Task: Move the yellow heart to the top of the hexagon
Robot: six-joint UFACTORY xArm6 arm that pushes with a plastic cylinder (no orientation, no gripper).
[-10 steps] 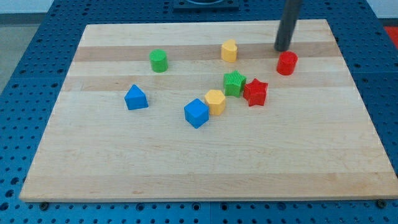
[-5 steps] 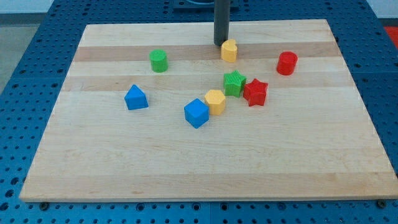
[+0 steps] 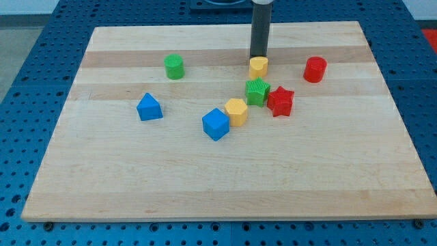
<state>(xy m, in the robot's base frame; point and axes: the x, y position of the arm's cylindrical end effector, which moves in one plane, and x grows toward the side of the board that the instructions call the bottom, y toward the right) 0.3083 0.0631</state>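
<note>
Sitting directly at the view's bottom side of my tip (image 3: 259,57), the yellow heart (image 3: 258,67) appears to touch the rod's end, which stands upright at the block's far edge. My tip is a plain rod with nothing to open or close, and it has hold of nothing; it only meets the heart from the view's top.

Below my tip and past the heart lies the green star (image 3: 257,91), close under the heart, though I cannot tell if they touch. The red star (image 3: 280,101) sits just beside the green one, below my tip and a little to the view's right. The yellow hexagon (image 3: 236,111) lies further below my tip and slightly to the view's left, touching the blue cube (image 3: 216,124) at its lower left.

To the view's right of my tip, a little lower, stands the red cylinder (image 3: 315,69), apart from everything else. Well to the view's left of my tip is the green cylinder (image 3: 174,66), and further down on that side the blue triangular block (image 3: 149,107). All rest on the wooden board (image 3: 205,184).
</note>
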